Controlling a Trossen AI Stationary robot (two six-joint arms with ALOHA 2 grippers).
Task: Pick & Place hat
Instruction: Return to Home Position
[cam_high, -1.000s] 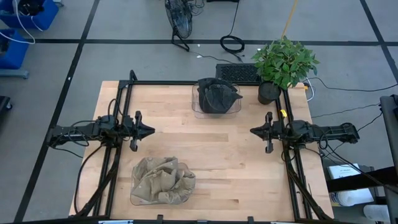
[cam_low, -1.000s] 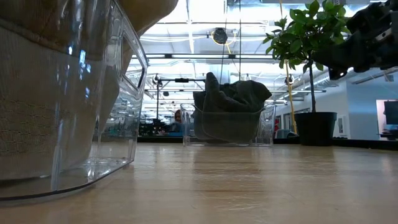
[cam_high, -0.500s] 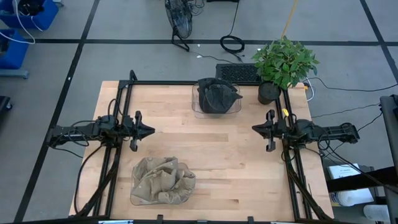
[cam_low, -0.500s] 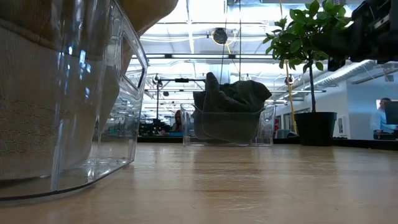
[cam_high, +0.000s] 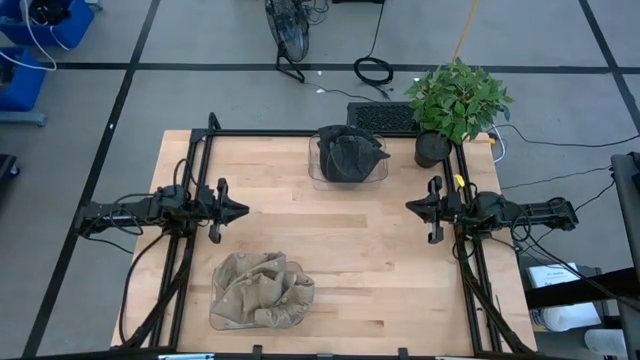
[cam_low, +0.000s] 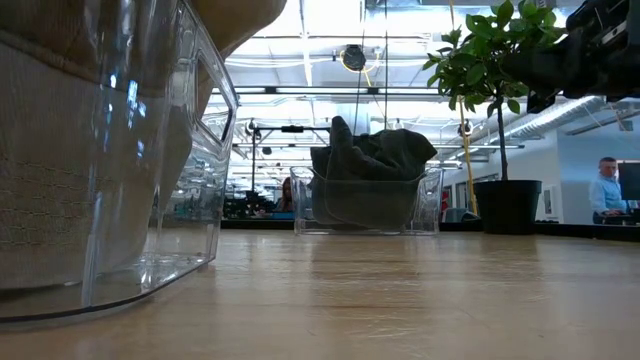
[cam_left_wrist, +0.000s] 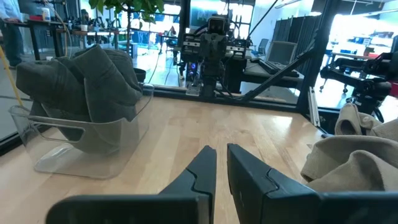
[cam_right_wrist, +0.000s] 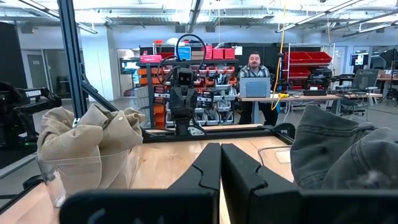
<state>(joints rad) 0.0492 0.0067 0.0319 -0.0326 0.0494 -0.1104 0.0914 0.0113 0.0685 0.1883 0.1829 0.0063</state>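
A dark grey hat sits crumpled in a clear bin at the table's far edge, seen also in the low view. A tan hat fills a second clear bin near the table's near-left corner. My left gripper hovers at the left side, slightly open, pointing toward the table's middle. My right gripper hovers at the right side, shut, facing it. Both are well away from either hat.
A potted plant stands at the far right corner beside the dark hat's bin. Black frame rails run along the left, right and far edges. Bare wood lies between the grippers. People show in the room beyond the table.
My right gripper has risen a little. A person has walked into the background of the low view. The hats and bins have stayed put.
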